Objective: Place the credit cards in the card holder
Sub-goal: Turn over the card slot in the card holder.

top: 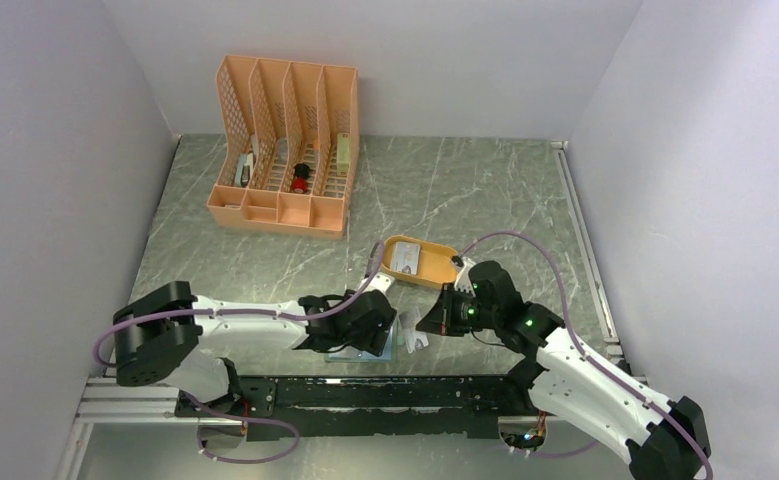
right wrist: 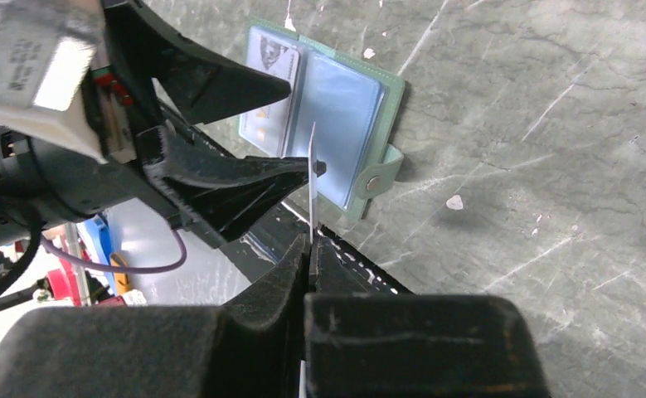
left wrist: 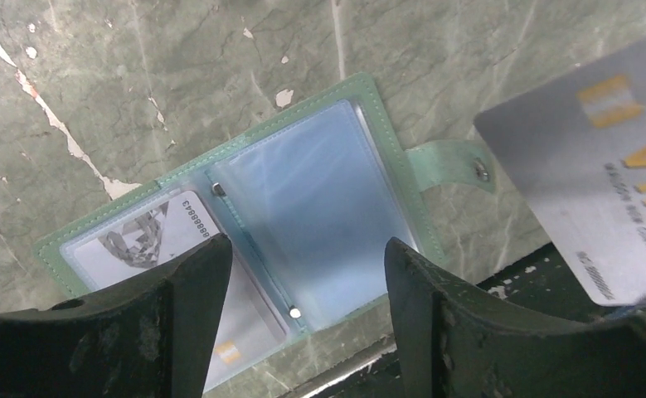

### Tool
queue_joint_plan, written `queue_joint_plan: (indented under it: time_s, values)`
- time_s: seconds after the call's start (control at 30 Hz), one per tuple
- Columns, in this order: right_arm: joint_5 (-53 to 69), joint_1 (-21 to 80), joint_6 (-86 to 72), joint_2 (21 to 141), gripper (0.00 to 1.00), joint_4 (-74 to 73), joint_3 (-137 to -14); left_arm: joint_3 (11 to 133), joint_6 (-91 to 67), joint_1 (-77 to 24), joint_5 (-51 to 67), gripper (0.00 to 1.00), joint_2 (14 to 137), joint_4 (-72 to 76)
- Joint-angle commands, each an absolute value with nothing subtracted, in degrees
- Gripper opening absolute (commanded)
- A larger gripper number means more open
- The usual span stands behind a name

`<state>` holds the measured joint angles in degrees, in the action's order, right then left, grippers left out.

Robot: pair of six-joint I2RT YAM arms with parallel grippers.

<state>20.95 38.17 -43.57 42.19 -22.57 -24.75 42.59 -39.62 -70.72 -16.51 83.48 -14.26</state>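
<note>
Card holder is seen open at the near edge of the table, one credit card already sleeved. A second card is pinched edge-on by the right gripper, while the left gripper is held spread above. The card's leading corner is best tilted into the empty sleeve.

Walls: the back wall, the left wall and the right wall were plain and pale grey-white.
Table: the table top was grey-green like marble, with pale veins and small white chips.
Near edge: a metal rail ran along it.
Furniture: a peach lattice organizer stood at the back left.
Light: it was soft and even, with weak shadows.
</note>
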Motion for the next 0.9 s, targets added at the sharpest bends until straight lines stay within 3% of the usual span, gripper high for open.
queue_joint_plan:
  time_s: [0.0,0.23,0.4,0.87]
  values:
    - [21.94,39.15,-43.63,41.56,0.00,-21.26,-25.65,43.79,-38.98,-70.93,-18.43,0.71,85.63,-12.32]
    - [22.51,40.02,-45.00,42.07,0.00,-19.42,-24.65,42.80,-39.90,-70.93,-19.05,0.65,88.29,-12.14]
    - [22.00,40.62,-45.15,42.56,0.00,-19.33,-24.65,41.42,-40.49,-70.93,-19.48,0.55,88.67,-11.69]
    - [21.59,43.35,-46.34,47.43,0.00,-18.46,-24.02,39.81,-42.13,-70.93,-19.93,0.13,89.04,-11.66]
